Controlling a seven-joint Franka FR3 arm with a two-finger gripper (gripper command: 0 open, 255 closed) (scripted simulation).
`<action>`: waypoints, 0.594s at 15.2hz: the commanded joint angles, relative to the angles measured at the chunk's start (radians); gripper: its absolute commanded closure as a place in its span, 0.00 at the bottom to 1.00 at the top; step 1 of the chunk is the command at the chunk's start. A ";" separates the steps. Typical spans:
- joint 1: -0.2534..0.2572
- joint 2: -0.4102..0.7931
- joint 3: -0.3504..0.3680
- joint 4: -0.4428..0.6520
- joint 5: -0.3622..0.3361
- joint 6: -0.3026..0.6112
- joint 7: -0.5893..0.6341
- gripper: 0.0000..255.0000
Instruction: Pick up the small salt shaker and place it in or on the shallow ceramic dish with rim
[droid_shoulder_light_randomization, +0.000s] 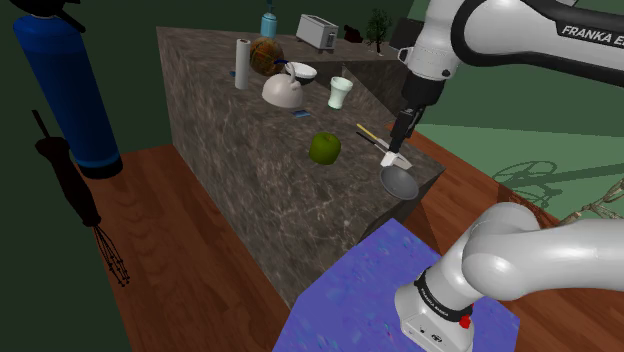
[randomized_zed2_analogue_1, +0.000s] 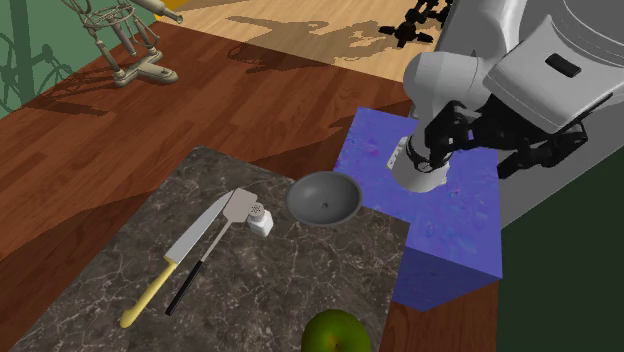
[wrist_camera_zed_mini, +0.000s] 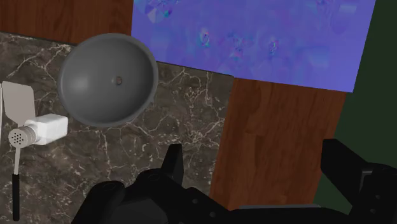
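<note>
While the claw (wrist_camera_zed_mini: 254, 172) hangs wide open over the counter (wrist_camera_zed_mini: 159, 146) edge, the shaker (wrist_camera_zed_mini: 38, 130) stands upright beside the dish (wrist_camera_zed_mini: 108, 79), off to one side, long axis roughly vertical.

Probably a home kitchen: a dark veined counter (droid_shoulder_light_randomization: 230, 150) carries a toaster (droid_shoulder_light_randomization: 317, 31), paper-towel roll (droid_shoulder_light_randomization: 242, 63), knife (randomized_zed2_analogue_1: 200, 235) and spatula (randomized_zed2_analogue_1: 238, 208).
</note>
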 joint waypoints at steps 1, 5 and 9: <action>0.000 0.000 0.000 0.000 0.000 0.000 0.000 0.00; -0.035 0.024 -0.090 -0.038 -0.061 0.083 -0.091 0.00; -0.069 0.073 -0.181 -0.055 -0.114 0.173 -0.181 0.00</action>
